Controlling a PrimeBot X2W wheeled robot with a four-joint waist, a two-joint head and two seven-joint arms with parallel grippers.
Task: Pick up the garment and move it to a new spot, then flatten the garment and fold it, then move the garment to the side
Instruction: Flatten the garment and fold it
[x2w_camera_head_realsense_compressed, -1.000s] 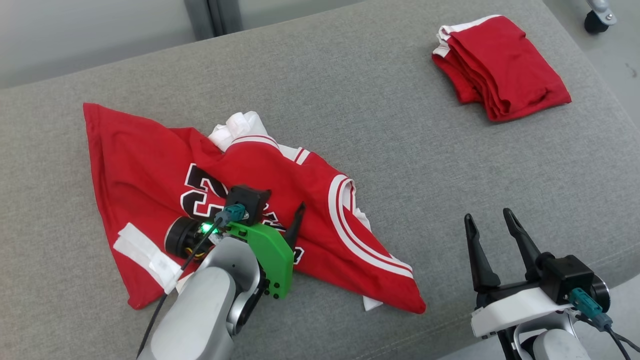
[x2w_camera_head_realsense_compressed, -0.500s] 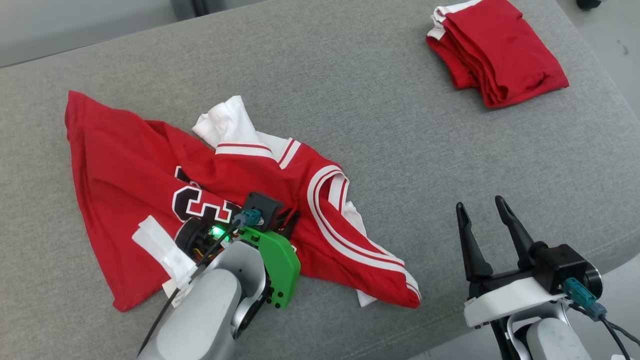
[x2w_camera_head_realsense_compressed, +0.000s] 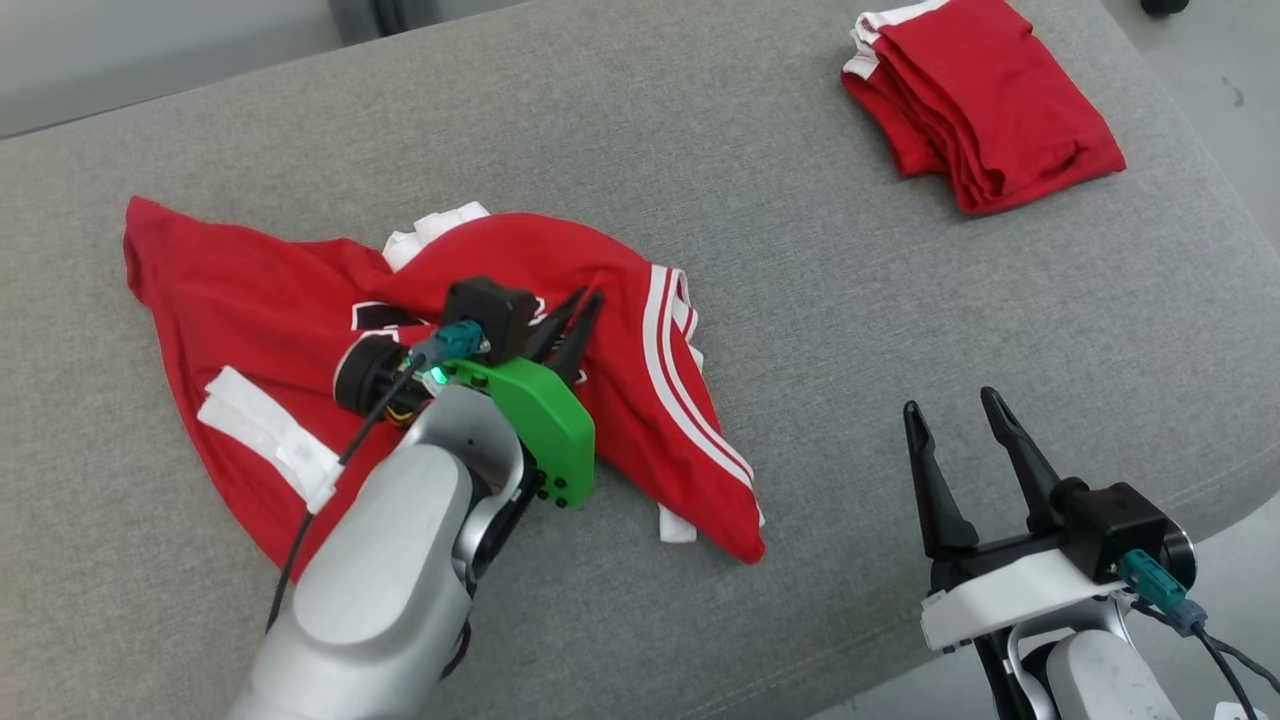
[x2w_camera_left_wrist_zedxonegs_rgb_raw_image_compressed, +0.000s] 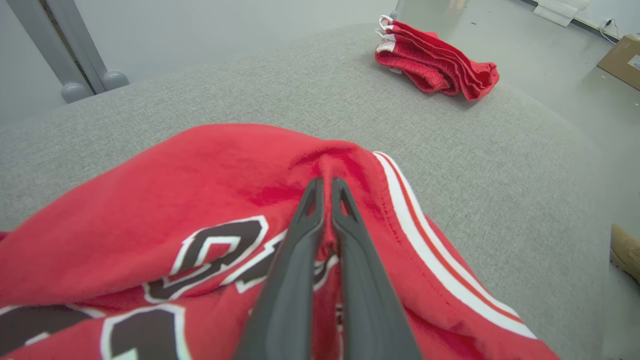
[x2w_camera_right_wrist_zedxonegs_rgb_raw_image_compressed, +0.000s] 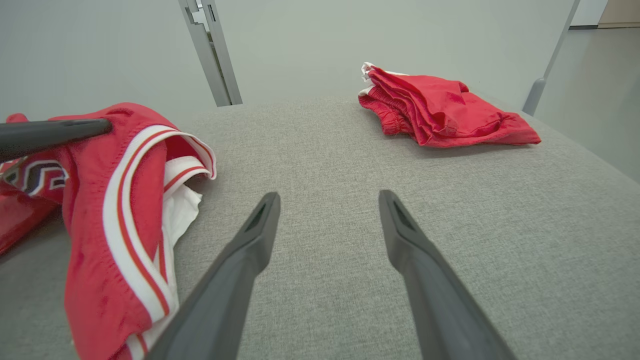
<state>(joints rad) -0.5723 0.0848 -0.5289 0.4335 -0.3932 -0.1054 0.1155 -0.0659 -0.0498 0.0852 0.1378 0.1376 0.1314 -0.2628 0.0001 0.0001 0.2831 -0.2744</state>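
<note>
The red jersey (x2w_camera_head_realsense_compressed: 250, 300) lies on the left part of the gray cushion (x2w_camera_head_realsense_compressed: 800, 300). It is crumpled, not flat. It has white stripes along one edge, and part of a black and white number shows on it.

The left gripper (x2w_camera_head_realsense_compressed: 590, 296) is over the middle of the jersey. Its two dark fingers are pressed close together, with a fold of red cloth pinched between them. The left wrist view shows this best: the gripper (x2w_camera_left_wrist_zedxonegs_rgb_raw_image_compressed: 326, 182) has its tips almost touching, and the jersey (x2w_camera_left_wrist_zedxonegs_rgb_raw_image_compressed: 200, 175) bunches up into a hump right where they bite. The rest of the cloth slopes down from that hump to the cushion.

The right gripper (x2w_camera_head_realsense_compressed: 950, 402) is at the near right, over the front edge of the cushion. Its fingers are spread wide and there is nothing between them. In its own view, the gripper (x2w_camera_right_wrist_zedxonegs_rgb_raw_image_compressed: 330, 196) points across bare gray cloth, with the striped edge of the jersey (x2w_camera_right_wrist_zedxonegs_rgb_raw_image_compressed: 130, 175) off to one side – not touching it.

A folded red pile (x2w_camera_head_realsense_compressed: 985, 100) sits at the far right corner of the cushion, well apart from the jersey and from both grippers.
</note>
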